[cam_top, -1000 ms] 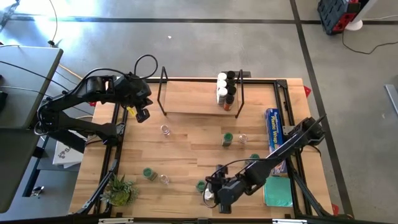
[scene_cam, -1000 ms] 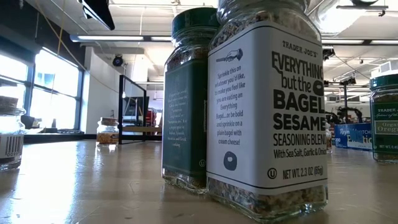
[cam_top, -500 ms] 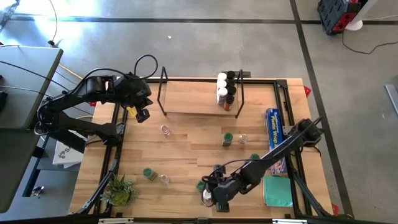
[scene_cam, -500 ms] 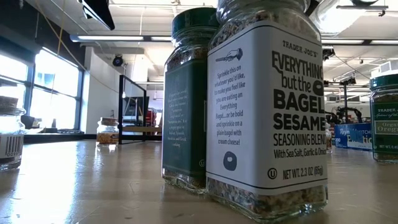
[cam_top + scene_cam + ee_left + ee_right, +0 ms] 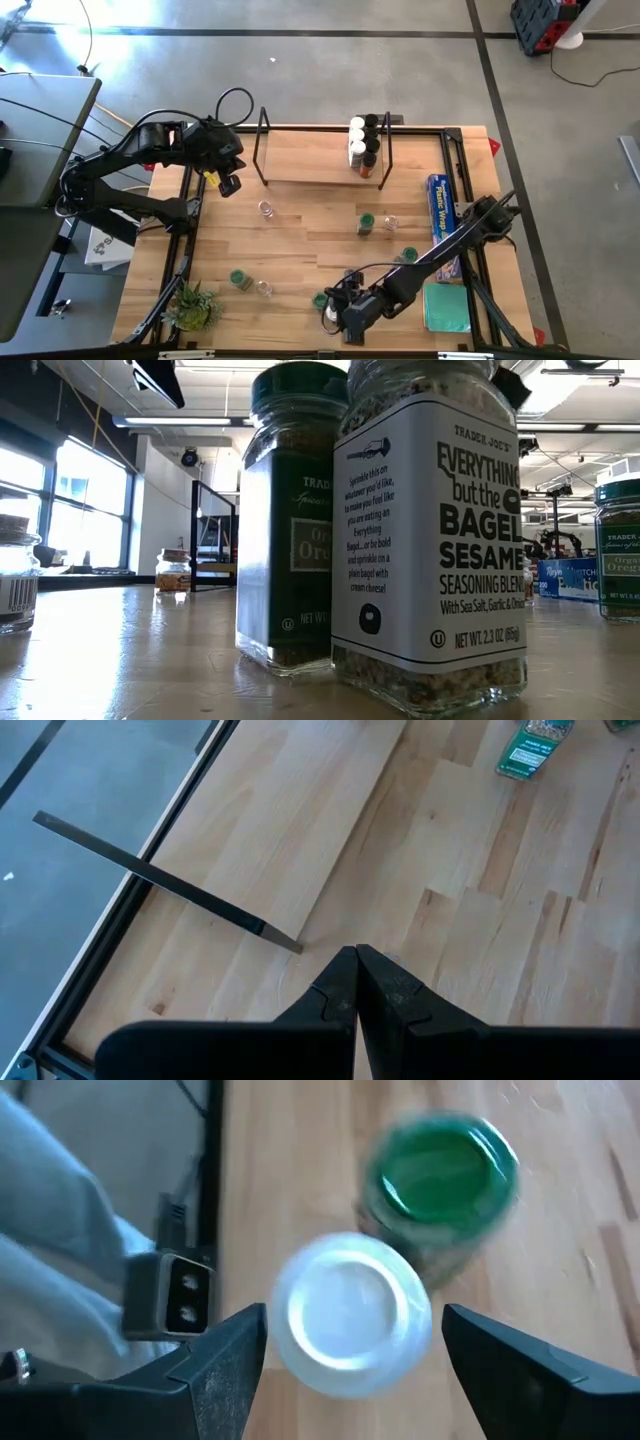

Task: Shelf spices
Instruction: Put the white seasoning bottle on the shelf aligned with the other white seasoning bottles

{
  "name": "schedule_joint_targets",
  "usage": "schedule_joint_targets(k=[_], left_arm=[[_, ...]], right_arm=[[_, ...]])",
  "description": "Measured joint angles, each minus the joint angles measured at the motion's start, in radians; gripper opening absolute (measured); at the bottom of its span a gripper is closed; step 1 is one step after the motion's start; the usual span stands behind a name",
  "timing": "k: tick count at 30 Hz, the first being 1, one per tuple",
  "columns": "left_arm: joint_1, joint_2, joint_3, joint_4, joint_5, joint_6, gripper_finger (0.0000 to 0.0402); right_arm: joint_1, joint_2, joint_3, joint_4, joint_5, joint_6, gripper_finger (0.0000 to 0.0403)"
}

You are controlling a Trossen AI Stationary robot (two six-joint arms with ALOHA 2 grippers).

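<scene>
My right gripper (image 5: 343,318) is open at the table's near edge, its fingers on either side of a white-lidded spice jar (image 5: 350,1312), the "Everything but the Bagel" jar (image 5: 430,540) in the low view. A green-lidded jar (image 5: 440,1170) stands upright on the table just beyond it, and shows as a dark jar (image 5: 290,530) in the low view. The shelf (image 5: 310,152) stands at the far edge with several jars (image 5: 364,140) at its right end. My left gripper (image 5: 355,960) is shut, above the table by the shelf's left end. My right gripper comes at the white-lidded jar from above, slanting toward the table's left, one finger (image 5: 225,1365) on each side of the lid (image 5: 300,1330). The jar stands upright on the table. Whether the fingers touch this jar or the green-lidded one, I cannot tell.
Loose jars stand about the table: clear-lidded (image 5: 266,209), (image 5: 391,224), (image 5: 263,288) and green-lidded (image 5: 366,222), (image 5: 408,255), (image 5: 238,278). A spiky green plant (image 5: 195,305) sits at the near left corner. The blue wrap box (image 5: 440,212) and a teal pad (image 5: 447,305) lie at the right.
My right gripper has moved down toward the white-lidded jar and now has a finger on each side of it. The green-lidded jar has slid a little to the left and turned about, staying upright; its front label now faces the low camera.
</scene>
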Motion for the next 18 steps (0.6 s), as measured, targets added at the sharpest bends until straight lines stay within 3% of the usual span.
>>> schedule_joint_targets(k=[13, 18], left_arm=[[0.0, 0.0, 0.0, 0.0, 0.0, 0.009, 0.0001], [0.0, 0.0, 0.0, 0.0, 0.0, 0.01, 0.0001]], right_arm=[[0.0, 0.027, 0.0, 0.023, 0.064, 0.026, 0.0295], [-0.003, 0.028, 0.0, 0.026, 0.1, 0.031, 0.0267]])
